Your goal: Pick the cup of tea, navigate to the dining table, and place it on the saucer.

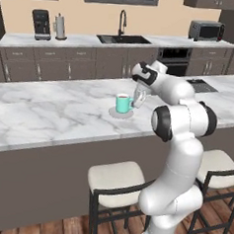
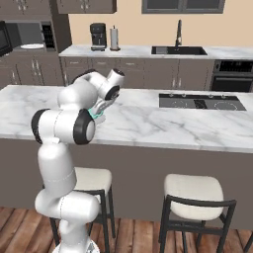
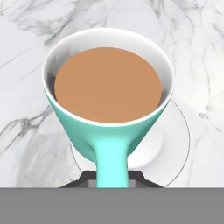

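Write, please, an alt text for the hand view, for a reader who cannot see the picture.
A teal-green cup of tea, full of brown liquid, is seen from close above, with its handle pointing down toward the gripper at the bottom edge. A pale grey saucer lies under the cup on the white grey-veined marble top.

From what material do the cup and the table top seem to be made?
The cup of tea looks like glazed ceramic: smooth teal outside, glossy white inside. The dining table top looks like polished marble, white with grey veins. As the pictures are rendered, both remain guesses.
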